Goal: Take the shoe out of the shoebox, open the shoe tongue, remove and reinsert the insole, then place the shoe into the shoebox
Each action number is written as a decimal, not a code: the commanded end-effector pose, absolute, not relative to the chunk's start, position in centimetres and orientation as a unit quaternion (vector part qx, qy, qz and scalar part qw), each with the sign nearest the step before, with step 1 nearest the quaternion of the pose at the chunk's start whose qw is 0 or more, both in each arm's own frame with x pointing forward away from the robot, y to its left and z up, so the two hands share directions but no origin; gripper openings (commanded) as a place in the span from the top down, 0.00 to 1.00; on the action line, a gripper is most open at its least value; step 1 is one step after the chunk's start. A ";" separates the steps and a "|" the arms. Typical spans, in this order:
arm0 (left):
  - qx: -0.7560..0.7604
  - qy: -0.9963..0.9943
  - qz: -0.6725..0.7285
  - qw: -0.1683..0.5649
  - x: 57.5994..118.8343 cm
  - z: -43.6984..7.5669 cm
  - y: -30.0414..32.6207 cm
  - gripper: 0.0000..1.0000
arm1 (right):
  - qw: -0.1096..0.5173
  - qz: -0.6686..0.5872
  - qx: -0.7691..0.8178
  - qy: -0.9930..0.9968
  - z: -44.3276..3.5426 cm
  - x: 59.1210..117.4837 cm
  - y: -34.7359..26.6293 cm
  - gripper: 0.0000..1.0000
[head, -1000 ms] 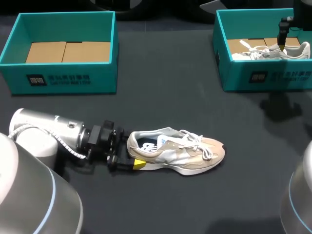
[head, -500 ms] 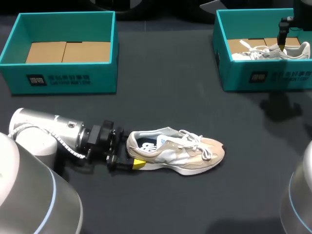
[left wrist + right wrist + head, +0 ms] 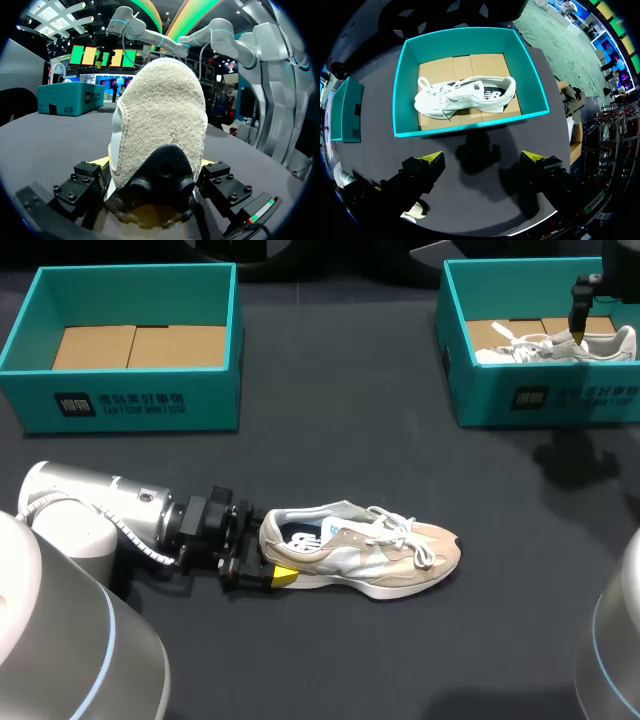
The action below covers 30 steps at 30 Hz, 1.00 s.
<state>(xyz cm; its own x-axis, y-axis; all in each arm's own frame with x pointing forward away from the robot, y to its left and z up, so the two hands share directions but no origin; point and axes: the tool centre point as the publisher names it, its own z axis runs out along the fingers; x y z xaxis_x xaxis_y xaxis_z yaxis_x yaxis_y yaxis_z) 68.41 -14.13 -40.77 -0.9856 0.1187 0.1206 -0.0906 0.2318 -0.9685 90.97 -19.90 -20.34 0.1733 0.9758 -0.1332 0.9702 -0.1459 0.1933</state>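
Shoe (image 3: 360, 555), beige and white with loose white laces, stands on its sole on the dark desk (image 3: 330, 440) just below the middle of the head view, outside both boxes, heel to the left and toe to the right. At the upper left sits a teal shoebox (image 3: 120, 405) with nothing but its cardboard floor showing. Below it, the silver left arm (image 3: 90, 505) stretches low across the desk from the left edge, and the left claw (image 3: 270, 562) holds the shoe by the heel, one yellow fingertip (image 3: 285, 577) showing against the near side of the sole. The left wrist view looks along the shoe from behind, with the suede heel filling the space between the two fingers and touching both. At the upper right a second teal shoebox (image 3: 560, 395) holds a white shoe (image 3: 555, 345) standing on its sole on the cardboard floor. In the right wrist view the right claw (image 3: 484, 160) hangs high over bare desk just short of that box, its fingers (image 3: 431, 161) spread wide and holding nothing, its shadow on the desk between them.
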 end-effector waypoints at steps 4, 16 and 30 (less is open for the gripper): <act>-0.008 -0.780 0.620 0.084 68.4 -41.0 -13.9 1.00 | 0.114 0.019 0.755 0.646 -20.7 90.7 -19.3 0.00; -0.008 -0.780 0.620 0.084 68.4 -41.0 -13.9 1.00 | 0.104 0.036 0.761 0.639 -21.8 82.2 -10.2 0.00; -0.008 -0.780 0.620 0.084 68.4 -41.0 -13.9 1.00 | 0.101 0.015 0.751 0.652 -22.4 75.0 -1.1 0.00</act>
<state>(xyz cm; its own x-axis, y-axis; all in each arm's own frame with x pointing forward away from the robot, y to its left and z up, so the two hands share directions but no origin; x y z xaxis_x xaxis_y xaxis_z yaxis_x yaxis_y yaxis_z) 68.43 -14.12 -40.78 -0.9855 0.1191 0.1207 -0.0906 0.2324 -0.9684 75.51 -2.28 -22.62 0.1445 0.9866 -0.0753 0.9803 -0.1324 0.1466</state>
